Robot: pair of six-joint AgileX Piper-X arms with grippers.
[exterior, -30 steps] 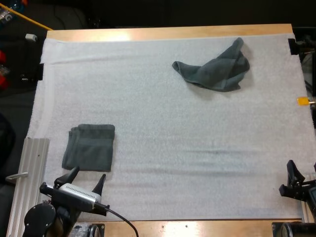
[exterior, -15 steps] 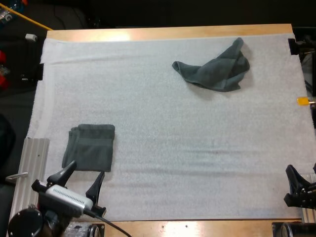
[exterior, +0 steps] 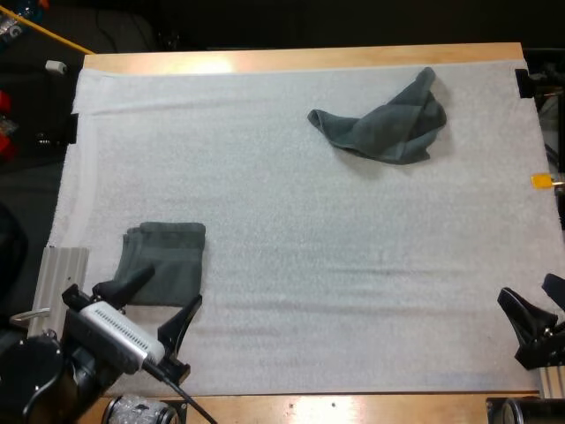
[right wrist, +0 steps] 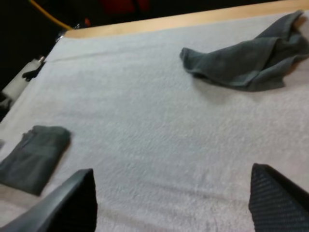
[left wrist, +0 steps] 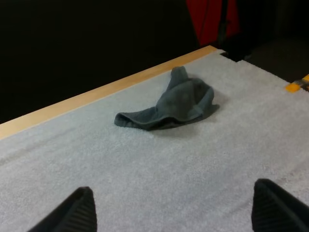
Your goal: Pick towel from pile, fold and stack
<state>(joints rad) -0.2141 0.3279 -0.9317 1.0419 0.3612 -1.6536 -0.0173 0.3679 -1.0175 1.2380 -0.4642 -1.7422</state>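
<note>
High view shows left hand spread wide high above the table, right hand wide too.

- In the lower left of the high view, our left gripper covers the near edge of the folded towel.
- At that view's right edge, our right gripper is cut off.
- In the right wrist view, the crumpled towel and the folded towel both run past the frame's edge.
- In both wrist views, the frame cuts off our fingers.

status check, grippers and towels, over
Left gripper open, high above table. Right gripper open, at mat near edge. Crumpled towel far side, untouched. Nothing in the way.
</note>
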